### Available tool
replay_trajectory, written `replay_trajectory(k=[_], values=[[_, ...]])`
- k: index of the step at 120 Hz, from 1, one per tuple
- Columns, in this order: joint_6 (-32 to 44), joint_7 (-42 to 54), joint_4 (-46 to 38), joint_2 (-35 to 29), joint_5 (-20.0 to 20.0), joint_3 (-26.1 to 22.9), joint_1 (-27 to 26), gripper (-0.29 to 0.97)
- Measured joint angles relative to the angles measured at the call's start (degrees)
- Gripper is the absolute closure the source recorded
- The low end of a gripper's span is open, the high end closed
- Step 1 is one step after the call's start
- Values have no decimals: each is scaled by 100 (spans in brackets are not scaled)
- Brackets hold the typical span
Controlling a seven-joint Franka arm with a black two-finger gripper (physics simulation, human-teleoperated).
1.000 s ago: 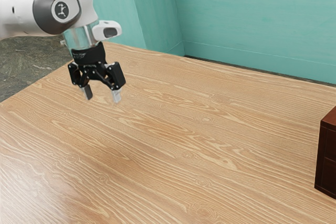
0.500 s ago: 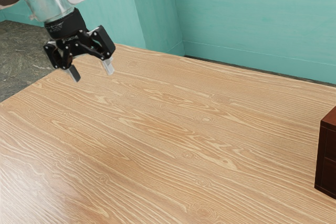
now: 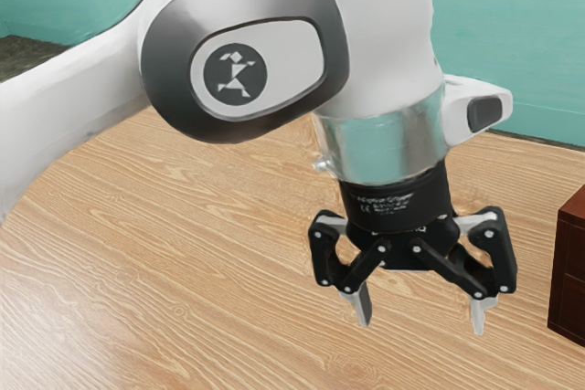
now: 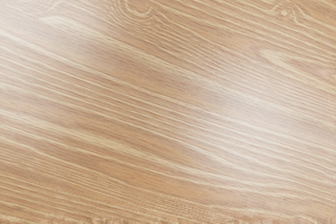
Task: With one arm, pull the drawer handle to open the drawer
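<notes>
Franka arm [image 3: 274, 61] large in the exterior view, entering from that view's left, white shell with a grey joint cap bearing a round logo disc [image 3: 236, 72]. Wrist points down over the wooden table [image 3: 164, 253]. Black two-finger gripper [image 3: 420, 315] hangs low in the exterior view, right of centre and above the boards. Fingers [image 3: 364, 303] spread wide, pale tips pointing down, nothing between them and nothing touched: the hand is open and empty. A small white housing with a dark window [image 3: 475, 111] juts from the side of the hand toward the exterior view's right. Task's thing: a dark reddish-brown drawer cabinet [image 3: 571, 267] stands on the table at the exterior view's far right edge, cut off by the frame so that only a narrow strip of its near corner shows. Faint horizontal seams on that strip; the handle cannot be made out, and whether the drawer is open or shut cannot be told. The gripper stands apart from the cabinet, on the exterior view's left of it, with bare wood between the two. Teal wall [image 3: 530, 25] behind the table. In the wrist view, light oak grain of the table top [image 4: 168, 98] runs slantwise under the hand, with a soft pale sheen across it.
</notes>
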Motion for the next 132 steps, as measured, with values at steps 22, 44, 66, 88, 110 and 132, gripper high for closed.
replay_trajectory(k=[22, 44, 66, 88, 110, 132], values=[[422, -847, 0, 288, 10, 1, 369, 0], [1152, -1475, -114, 396, 8, -4, -64, 0], [1906, -1944, -164, 646, -5, -4, -360, 0], [2869, -2301, -161, 982, -1, 43, -488, 0], [3639, -2558, -231, 1163, -2, 57, -539, 0], [4079, -2754, -351, 1316, -6, 64, -519, 0]])
